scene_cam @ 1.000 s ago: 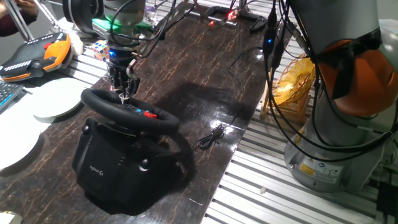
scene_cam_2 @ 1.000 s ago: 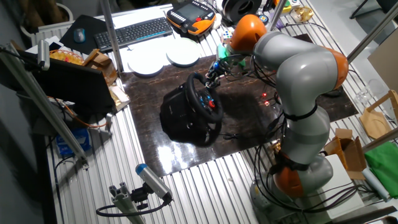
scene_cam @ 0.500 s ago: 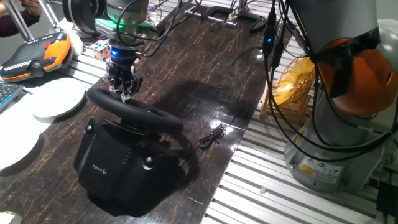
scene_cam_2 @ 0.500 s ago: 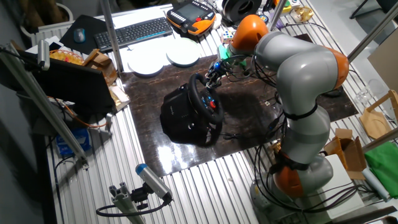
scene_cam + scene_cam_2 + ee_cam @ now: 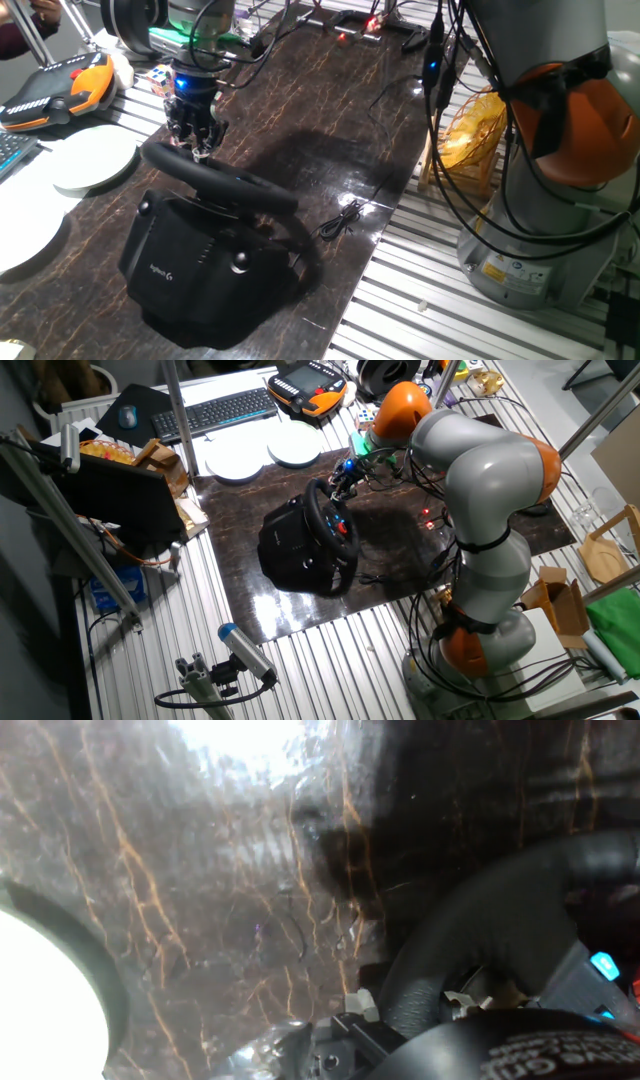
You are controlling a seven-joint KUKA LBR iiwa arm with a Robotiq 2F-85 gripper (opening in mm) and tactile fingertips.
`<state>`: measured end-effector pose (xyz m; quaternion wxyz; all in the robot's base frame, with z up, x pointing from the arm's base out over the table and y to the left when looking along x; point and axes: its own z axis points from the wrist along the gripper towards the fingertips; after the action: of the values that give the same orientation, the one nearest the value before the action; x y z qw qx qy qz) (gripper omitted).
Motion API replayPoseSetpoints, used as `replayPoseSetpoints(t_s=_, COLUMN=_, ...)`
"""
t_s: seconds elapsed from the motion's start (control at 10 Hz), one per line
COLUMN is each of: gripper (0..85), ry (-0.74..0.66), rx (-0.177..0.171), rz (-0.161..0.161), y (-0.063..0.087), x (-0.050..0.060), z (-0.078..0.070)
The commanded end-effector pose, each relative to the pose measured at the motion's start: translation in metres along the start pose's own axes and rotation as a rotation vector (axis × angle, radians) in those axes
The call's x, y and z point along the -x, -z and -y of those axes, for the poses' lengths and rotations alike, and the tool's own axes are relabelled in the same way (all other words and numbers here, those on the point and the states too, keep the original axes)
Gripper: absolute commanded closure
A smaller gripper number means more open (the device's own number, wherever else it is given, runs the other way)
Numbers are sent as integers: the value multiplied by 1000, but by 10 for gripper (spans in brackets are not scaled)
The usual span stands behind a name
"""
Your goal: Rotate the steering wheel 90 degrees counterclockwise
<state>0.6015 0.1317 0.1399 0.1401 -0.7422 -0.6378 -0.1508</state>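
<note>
The black steering wheel (image 5: 232, 184) stands on its bulky black base (image 5: 190, 270) with a white logo, on the dark marbled table top. My gripper (image 5: 199, 150) comes down on the far left top of the rim, and its fingers close around the rim there. In the other fixed view the wheel (image 5: 336, 536) faces right and the gripper (image 5: 341, 484) sits at its upper edge. In the hand view the thick rim (image 5: 500, 930) curves between the finger parts at the bottom, with a blue hub light at the right edge.
Two white plates (image 5: 92, 160) (image 5: 20, 238) lie left of the wheel. An orange-and-black gadget (image 5: 60, 85) and a black ring-shaped spool (image 5: 128, 20) are at the back left. A loose black cable (image 5: 340, 220) lies right of the base. The arm's base (image 5: 545, 200) stands at the right.
The gripper has turned slightly with the rim. The wheel has turned slightly, but the red and blue hub buttons seen a second ago still show in the other fixed view.
</note>
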Motion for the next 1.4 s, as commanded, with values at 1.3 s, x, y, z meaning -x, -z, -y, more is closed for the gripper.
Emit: replayPoseSetpoints(t_s=1.3, gripper=843, ry=151, rx=32, rz=16, y=7, x=-37, z=-14)
